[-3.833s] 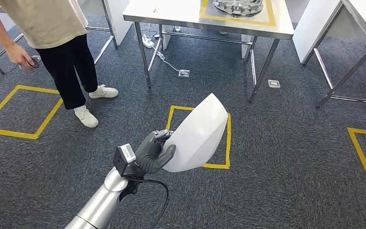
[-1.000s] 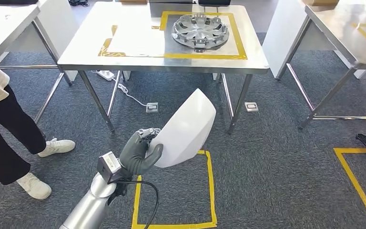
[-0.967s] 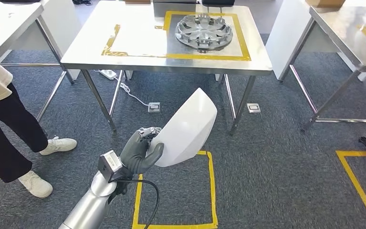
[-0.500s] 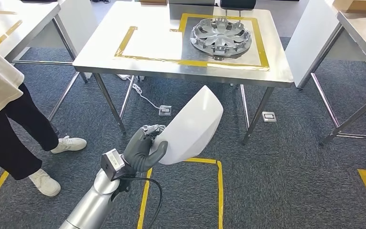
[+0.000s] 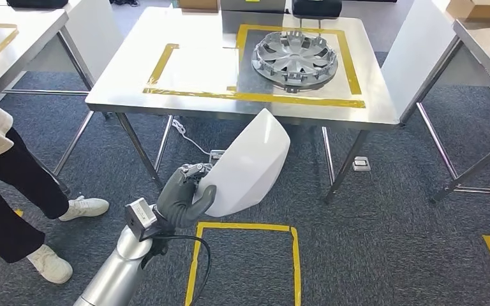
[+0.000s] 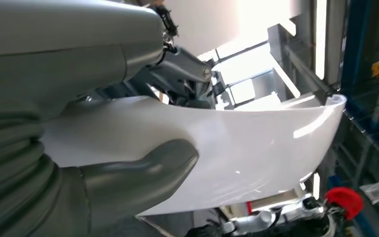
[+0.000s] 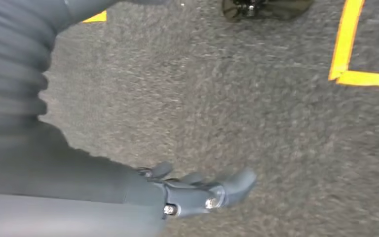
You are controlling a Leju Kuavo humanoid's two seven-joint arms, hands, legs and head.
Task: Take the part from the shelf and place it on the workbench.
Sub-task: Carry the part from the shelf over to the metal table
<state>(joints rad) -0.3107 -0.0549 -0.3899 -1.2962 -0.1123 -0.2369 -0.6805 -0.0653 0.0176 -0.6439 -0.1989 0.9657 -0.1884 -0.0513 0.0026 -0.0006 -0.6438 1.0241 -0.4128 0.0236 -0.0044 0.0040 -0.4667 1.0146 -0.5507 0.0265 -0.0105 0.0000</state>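
Observation:
My left hand [image 5: 180, 193] grips a smooth white curved shell part [image 5: 250, 167] by its lower edge and holds it up over the carpet, just short of the steel workbench [image 5: 134, 83]. In the left wrist view the thumb [image 6: 143, 173] presses on the white part [image 6: 256, 143]. The bench top carries yellow tape outlines and a silver wheel cover [image 5: 295, 58] on its right half. My right hand [image 7: 197, 190] hangs over the grey carpet with fingers loosely extended and nothing in it.
A person [image 5: 3, 185] in black trousers and white shoes stands at the left. More steel tables stand at far left [image 5: 13, 32] and far right [image 5: 485, 38]. Yellow tape squares [image 5: 242, 255] mark the carpet. Floor sockets and a cable lie under the bench.
The camera has moved closer to the workbench, which now looms larger and nearer. My left hand keeps the same grip on the white part.

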